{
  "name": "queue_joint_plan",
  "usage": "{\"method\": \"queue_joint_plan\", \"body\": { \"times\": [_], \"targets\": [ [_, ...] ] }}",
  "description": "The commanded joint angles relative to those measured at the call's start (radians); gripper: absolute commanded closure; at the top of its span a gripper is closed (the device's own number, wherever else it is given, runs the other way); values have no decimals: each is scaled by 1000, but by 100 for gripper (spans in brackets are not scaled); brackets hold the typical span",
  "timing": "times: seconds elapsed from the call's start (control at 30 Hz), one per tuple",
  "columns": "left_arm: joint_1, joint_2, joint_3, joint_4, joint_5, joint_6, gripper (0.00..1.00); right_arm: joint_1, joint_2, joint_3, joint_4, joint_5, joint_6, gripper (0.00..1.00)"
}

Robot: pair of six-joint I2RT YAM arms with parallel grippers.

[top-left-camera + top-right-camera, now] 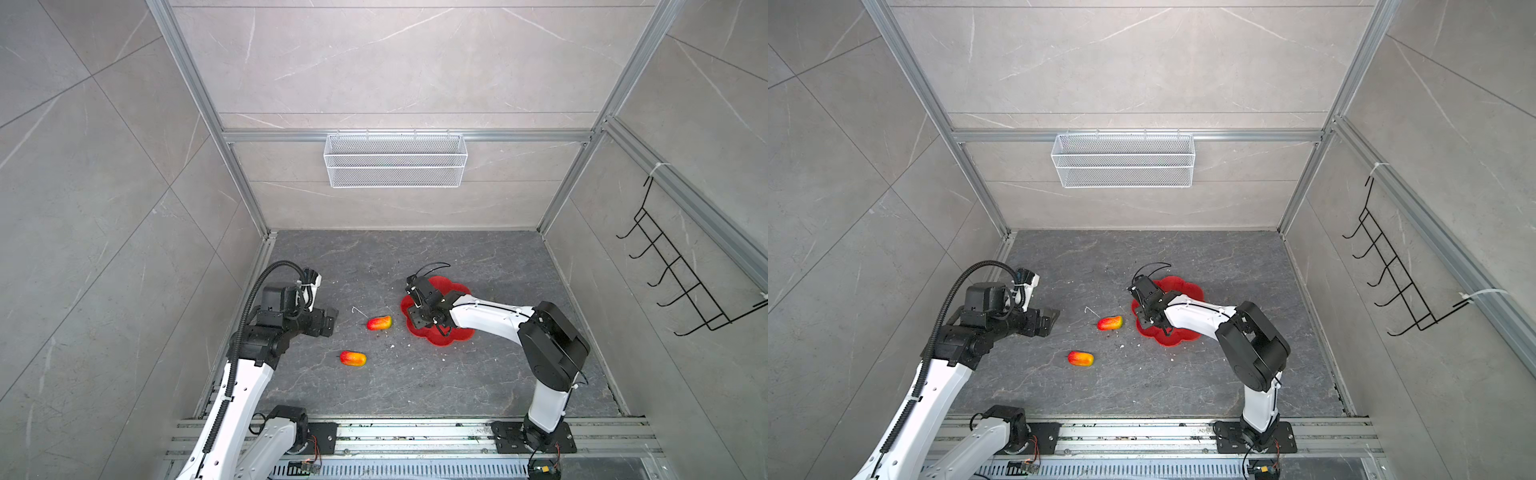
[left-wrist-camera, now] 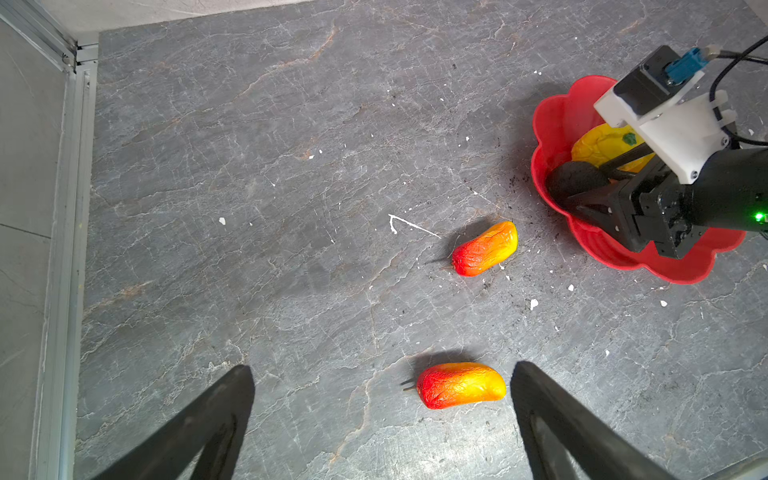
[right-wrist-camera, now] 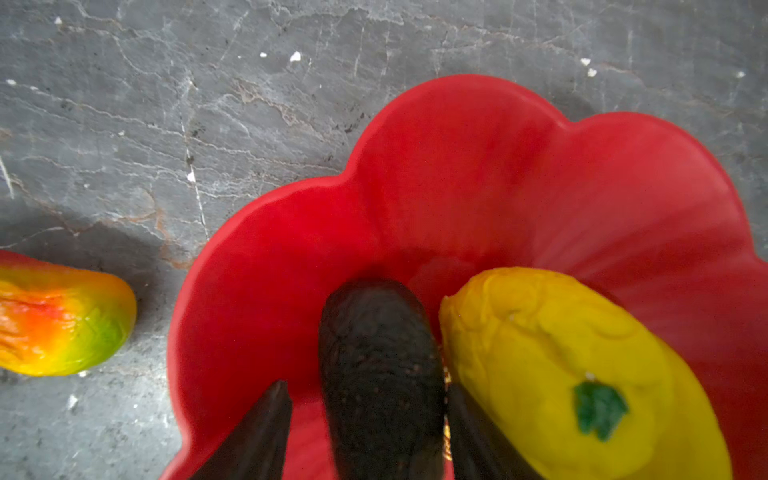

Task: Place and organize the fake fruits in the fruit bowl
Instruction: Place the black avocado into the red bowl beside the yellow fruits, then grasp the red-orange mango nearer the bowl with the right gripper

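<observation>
Left pincer hangs splayed wide over the counter. Near red-yellow fruit and far red-yellow fruit lie loose on it. Fruit bowl holds the black oval and round yellow fruit; right pincer straddles the oval, jaws spread.

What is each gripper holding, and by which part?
Nothing. The right gripper straddles the black fruit lying in the red bowl, jaws clear of it; the left gripper hangs open, empty.
</observation>
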State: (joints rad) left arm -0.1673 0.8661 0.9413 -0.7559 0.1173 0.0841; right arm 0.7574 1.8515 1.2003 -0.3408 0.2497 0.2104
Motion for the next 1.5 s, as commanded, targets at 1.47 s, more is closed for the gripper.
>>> {"method": "queue_joint_plan", "body": {
  "times": [1.47],
  "targets": [
    [6, 13, 21, 6, 23, 13, 0, 109, 270, 326, -3, -354, -323, 25]
  ]
}}
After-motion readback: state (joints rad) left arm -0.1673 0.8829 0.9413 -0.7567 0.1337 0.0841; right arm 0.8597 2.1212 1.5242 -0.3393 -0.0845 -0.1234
